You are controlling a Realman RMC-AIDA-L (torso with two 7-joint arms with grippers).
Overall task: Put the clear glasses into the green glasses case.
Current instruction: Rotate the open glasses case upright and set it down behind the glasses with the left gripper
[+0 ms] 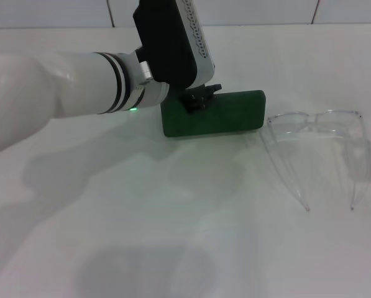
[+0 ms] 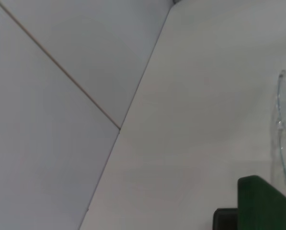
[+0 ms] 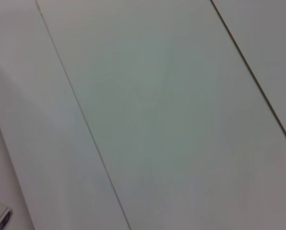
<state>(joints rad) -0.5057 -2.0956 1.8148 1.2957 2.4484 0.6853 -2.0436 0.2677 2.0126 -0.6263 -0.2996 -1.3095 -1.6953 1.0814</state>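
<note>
Head view puts the left tool (image 1: 201, 97) at centre frame, down on the left part of the green glasses case (image 1: 225, 115), a matte dark slab with rounded corners lying shut on the smooth white tabletop (image 1: 173, 236). Whether its black fingers are spread or closed, I cannot tell. Right of the case lie the clear glasses (image 1: 316, 143), glossy and transparent, thin arms unfolded toward lower right.

Green glasses case (image 1: 219, 115) on table (image 1: 173, 236); clear glasses (image 1: 316, 143) just right of it; left gripper (image 1: 199, 98) over case's left end.
</note>
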